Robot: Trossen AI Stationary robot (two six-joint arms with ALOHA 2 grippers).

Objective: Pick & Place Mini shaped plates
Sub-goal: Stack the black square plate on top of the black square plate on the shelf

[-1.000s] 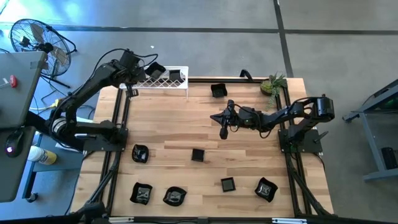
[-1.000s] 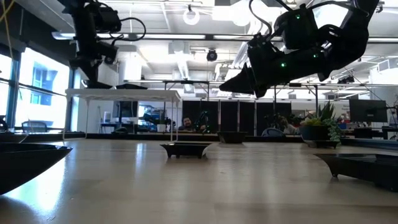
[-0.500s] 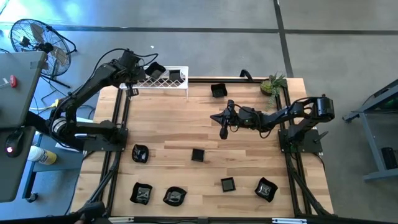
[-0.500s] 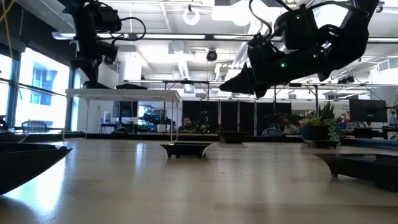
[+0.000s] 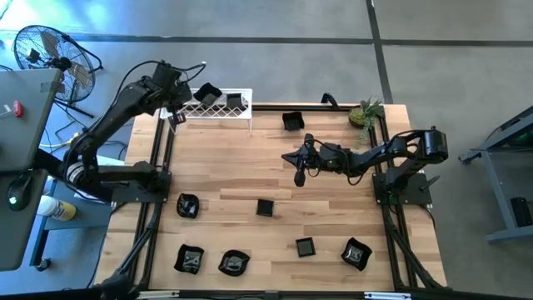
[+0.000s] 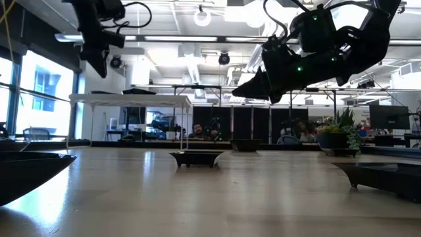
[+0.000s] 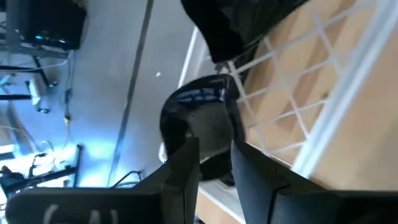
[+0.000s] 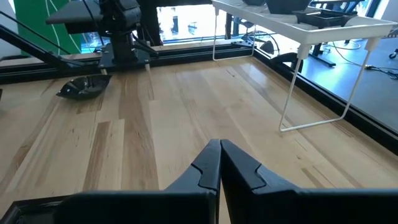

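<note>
1. Table [image 5: 233, 179]: light wood with a dark frame, bearing several small black plates.
2. Rack [image 5: 218, 109]: white wire mesh, standing at the table's far left corner; 3 plates rest on it, 1 [image 5: 207, 92] at its left end, 1 in the middle and 1 [image 5: 233, 102] near its right end.
3. Left gripper [image 5: 177, 117]: raised just beside the rack's left end. In the left wrist view its fingers [image 7: 186, 171] stand slightly apart with nothing between them, above the glossy plate [image 7: 200, 118] lying on the rack mesh [image 7: 323, 93].
4. Right gripper [image 5: 300, 175]: hovers over the table's middle, fingers pressed together and empty, as the right wrist view [image 8: 219, 163] shows.
5. Plates on the table: 1 [image 5: 292, 121] near the far edge, 1 [image 5: 265, 207] at the centre, 1 [image 5: 188, 205] at the left, and 4 along the near edge [image 5: 189, 258] [image 5: 234, 262] [image 5: 305, 247] [image 5: 356, 252].
6. Plant [image 5: 365, 112]: green, in the far right corner.
</note>
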